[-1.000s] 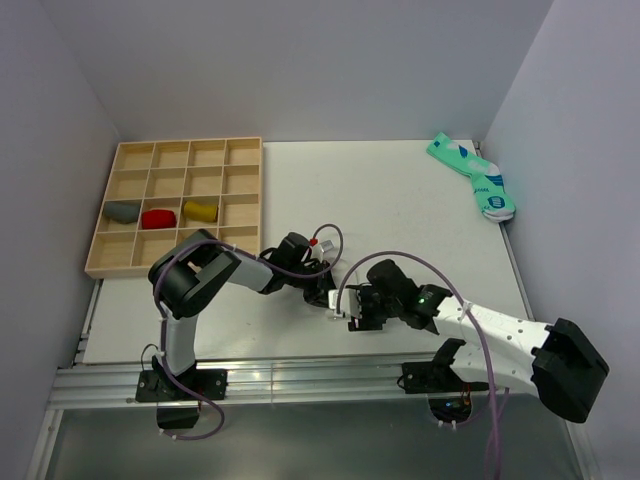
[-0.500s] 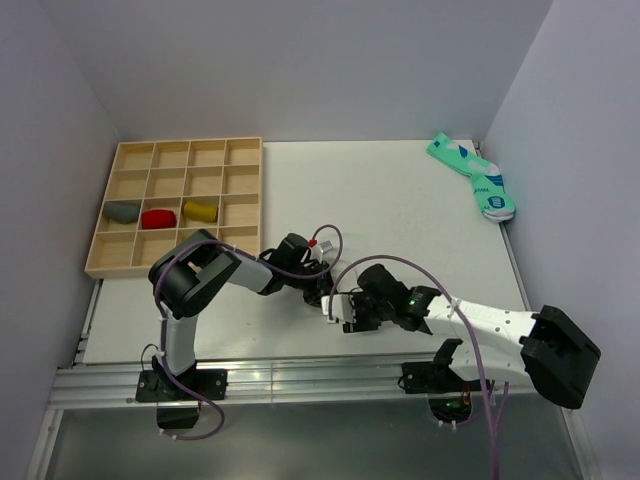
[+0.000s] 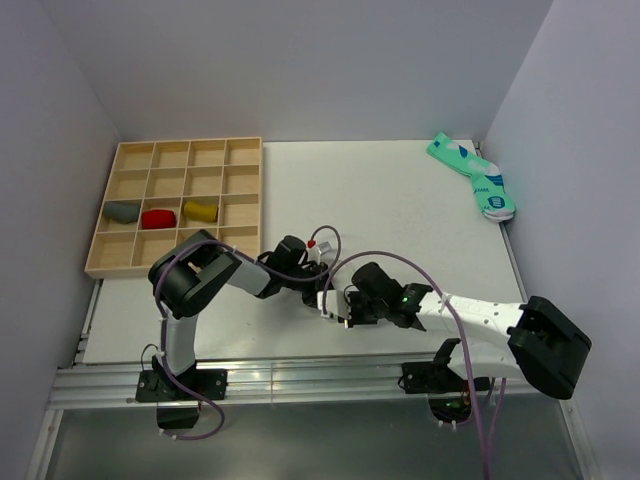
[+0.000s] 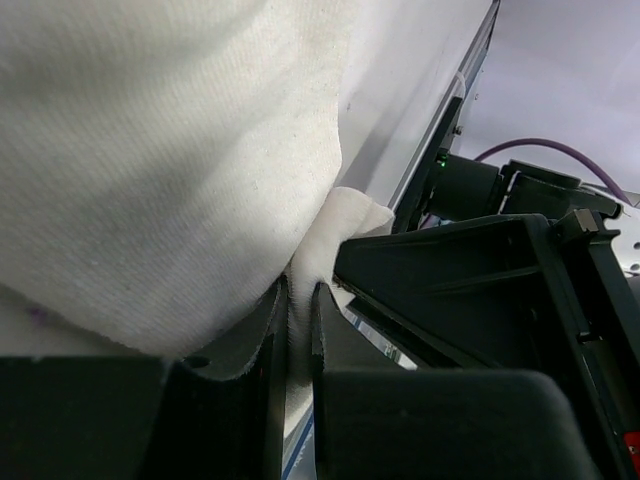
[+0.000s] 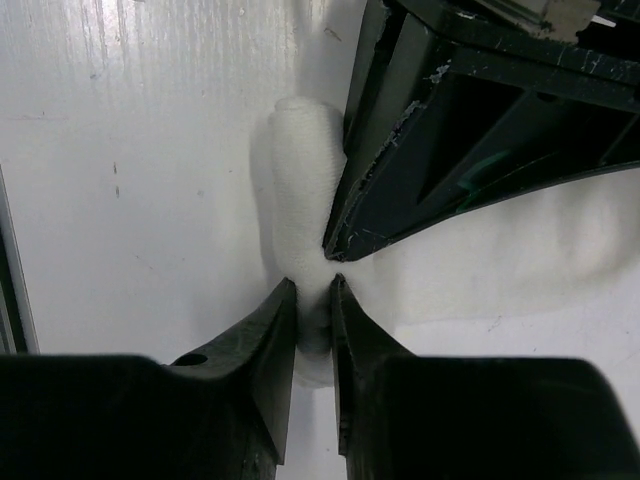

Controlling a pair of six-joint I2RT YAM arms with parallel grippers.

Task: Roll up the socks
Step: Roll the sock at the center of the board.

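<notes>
The right claw (image 5: 313,300) is closed on a fold of the white sock (image 5: 300,170), its 2 fingers pinching the fabric near the lower middle of the right wrist view. From that pinch the sock runs upward as a narrow rolled ridge on the desk (image 5: 130,150). The black body of the left claw (image 5: 450,130) fills the upper right of this frame, its tip touching the same ridge.

In the left wrist view the left claw (image 4: 298,330) is also shut, nipping a thin edge of the white sock (image 4: 150,150) between its 2 fingers at the lower middle. The rest of the fabric bulges across the upper left of that frame.

From above, both claws meet just below the centre of the frame, left claw (image 3: 312,272) just beside right claw (image 3: 338,308), with a small patch of white sock (image 3: 326,299) showing between them. A wooden tray (image 3: 187,141) sits on the desk (image 3: 400,210) at the upper left, and teal socks (image 3: 475,178) lie at the upper right, well apart from the claws.
</notes>
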